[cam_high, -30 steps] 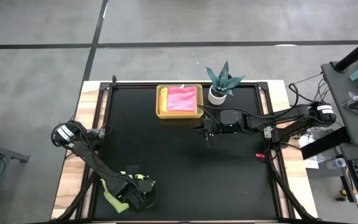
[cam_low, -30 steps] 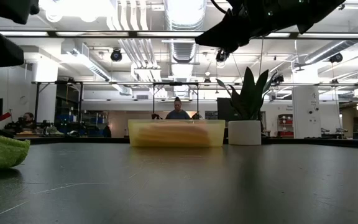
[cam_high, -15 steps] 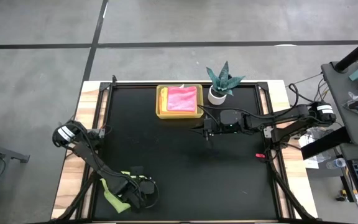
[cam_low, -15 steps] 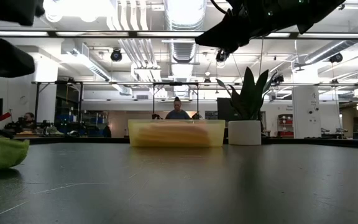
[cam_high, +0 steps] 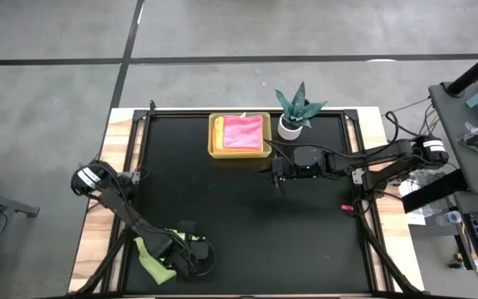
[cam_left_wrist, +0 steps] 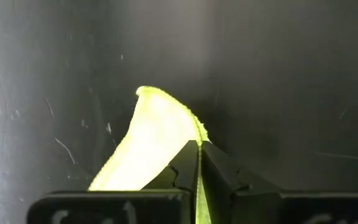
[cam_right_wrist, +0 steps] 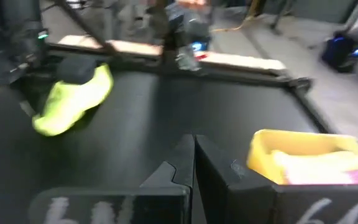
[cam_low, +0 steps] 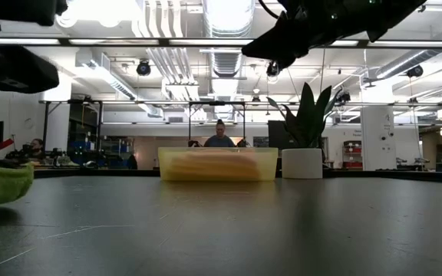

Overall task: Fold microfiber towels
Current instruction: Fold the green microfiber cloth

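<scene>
Lime green towel (cam_high: 151,260) bunched, partly raised at table's near-left corner, pinched by left gripper (cam_left_wrist: 199,163). Right gripper (cam_right_wrist: 193,163), fingers pressed together, empty, hangs beside yellow tray (cam_high: 215,146) holding pink towel (cam_high: 242,132).

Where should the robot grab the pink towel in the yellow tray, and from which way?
Probably from straight above, pinching the middle of the pink towel. It lies flat inside the yellow tray, whose raised walls block a sideways approach. The right gripper, fingers closed and empty, hovers nearest. The left gripper is pinching the lime green towel.
</scene>
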